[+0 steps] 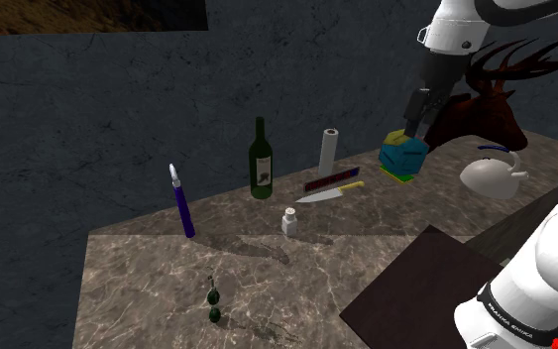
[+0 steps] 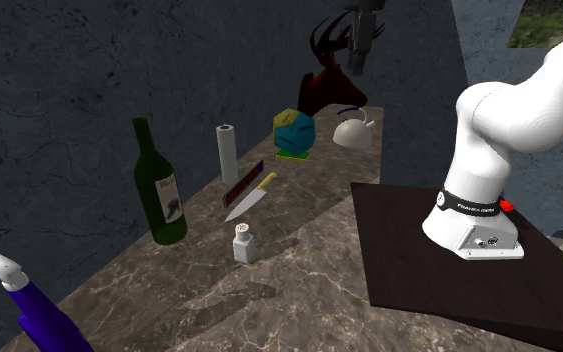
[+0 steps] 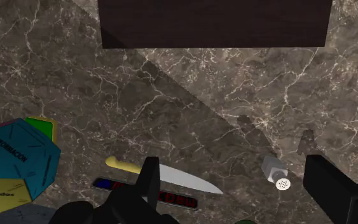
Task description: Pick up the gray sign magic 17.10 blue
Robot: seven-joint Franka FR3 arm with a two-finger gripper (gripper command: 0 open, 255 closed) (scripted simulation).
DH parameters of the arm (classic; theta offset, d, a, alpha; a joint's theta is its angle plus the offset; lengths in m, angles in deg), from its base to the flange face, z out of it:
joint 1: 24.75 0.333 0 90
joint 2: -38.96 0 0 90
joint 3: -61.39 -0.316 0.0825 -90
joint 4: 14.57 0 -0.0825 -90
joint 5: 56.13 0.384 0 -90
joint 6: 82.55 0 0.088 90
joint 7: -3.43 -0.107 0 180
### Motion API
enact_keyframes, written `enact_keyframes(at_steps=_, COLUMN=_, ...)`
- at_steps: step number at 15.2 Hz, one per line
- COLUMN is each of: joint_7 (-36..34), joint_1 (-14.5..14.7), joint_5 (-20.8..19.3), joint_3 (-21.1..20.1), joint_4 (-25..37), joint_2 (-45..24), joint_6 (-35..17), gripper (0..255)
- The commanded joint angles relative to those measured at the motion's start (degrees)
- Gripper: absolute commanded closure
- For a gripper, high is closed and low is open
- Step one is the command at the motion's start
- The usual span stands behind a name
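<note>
**Shoulder view.** The gripper point(image 1: 412, 129) hangs above the marble counter point(image 1: 148, 288). The sign point(image 1: 330, 181), a flat dark strip, lies on the counter just behind the knife point(image 1: 328, 192).

**Second exterior view.** The sign point(image 2: 244, 184) lies between the white roll point(image 2: 227, 152) and the knife point(image 2: 249, 198), with the gripper point(image 2: 359, 55) high above it.

**Wrist view.** The fingers point(image 3: 149, 181) stand apart and clasp nothing. The sign point(image 3: 177, 199), lettered in red and blue, lies beside the knife point(image 3: 171, 176), and one finger partly hides it.
</note>
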Motion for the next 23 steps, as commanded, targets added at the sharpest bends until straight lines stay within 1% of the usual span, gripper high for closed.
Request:
enact_keyframes(at_steps=1, joint_7=0.0, joint_1=0.0, joint_5=0.0, joint_3=0.0, joint_4=0.0, joint_2=0.0, joint_6=0.0, gripper=0)
enact_keyframes(at_steps=7, joint_7=15.9, joint_1=1.4, joint_5=-4.4, joint_3=7.9, joint_4=-3.4, joint_2=-6.2, joint_6=-10.1, gripper=0)
enact_keyframes(at_steps=10, joint_7=23.8, joint_1=2.2, joint_5=-5.9, joint_3=11.7, joint_4=-3.5, joint_2=-11.0, joint_6=-15.3, gripper=0)
enact_keyframes(at_steps=13, joint_7=31.8, joint_1=3.4, joint_5=-6.5, joint_3=15.3, joint_4=-2.7, joint_2=-16.7, joint_6=-20.4, gripper=0)
enact_keyframes(at_steps=16, joint_7=40.1, joint_1=4.8, joint_5=-6.1, joint_3=18.7, joint_4=-0.8, joint_2=-23.2, joint_6=-25.2, gripper=0)
enact_keyframes(at_steps=18, joint_7=45.7, joint_1=5.9, joint_5=-5.1, joint_3=20.7, joint_4=0.9, joint_2=-27.8, joint_6=-28.1, gripper=0)
enact_keyframes(at_steps=20, joint_7=51.6, joint_1=6.9, joint_5=-3.5, joint_3=22.5, joint_4=3.0, joint_2=-32.7, joint_6=-30.7, gripper=0)
enact_keyframes(at_steps=23, joint_7=60.8, joint_1=8.2, joint_5=0.1, joint_3=24.4, joint_4=6.7, joint_2=-40.2, joint_6=-33.9, gripper=0)
